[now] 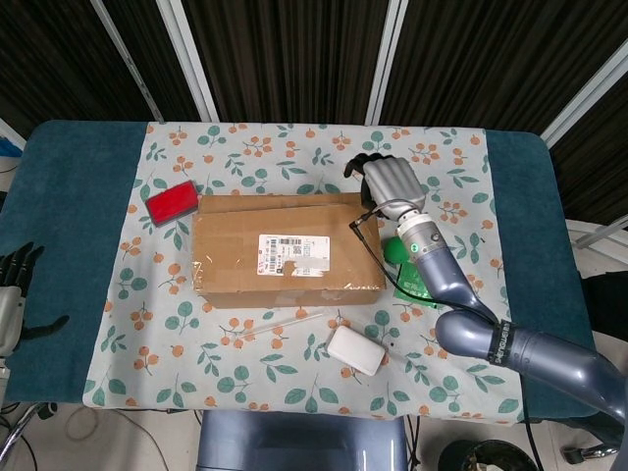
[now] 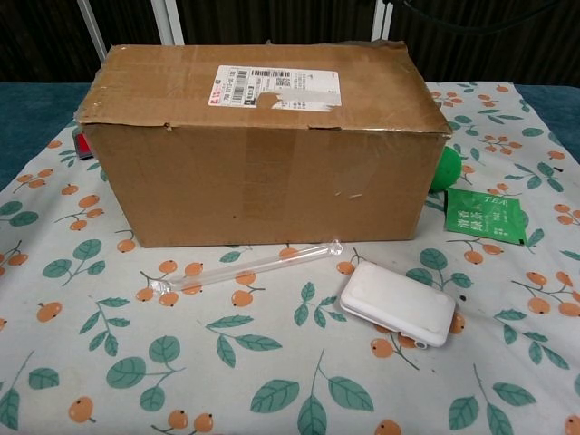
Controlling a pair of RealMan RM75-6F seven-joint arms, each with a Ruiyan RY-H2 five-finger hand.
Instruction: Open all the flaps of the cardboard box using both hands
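- Over the far right corner of the cardboard box [image 1: 287,250] hangs the right hand [image 1: 391,180], back of the palm up, dark fingers [image 1: 365,159] pointing away toward the far edge of the worktop [image 1: 59,186]; whether they are curled or touch the flap I cannot tell, and nothing shows in its hold
- Just left of that hand and nearer the robot, the box sits closed, its top flaps flat, with a white shipping label [image 1: 293,254] near the middle of the lid; the chest view shows its brown front wall [image 2: 263,186] and the same label on top
- Below the right wrist, just beside the box's right end, lies a green ball [image 1: 395,249], partly hidden by the forearm
- Nearer the robot than the ball, under the arm, lies a green packet [image 1: 416,283], flat on the floral cloth [image 1: 294,147]
- Left of the arm, in front of the box, lie a clear glass rod [image 2: 245,267] and a white rectangular case [image 2: 397,304], apart from each other
- Far across the box from the right hand, by its far left corner, lies a red block [image 1: 172,201]
- At the left border of the head view, well apart from everything, the left hand [image 1: 12,294] hangs off the worktop's edge, fingers spread, holding nothing
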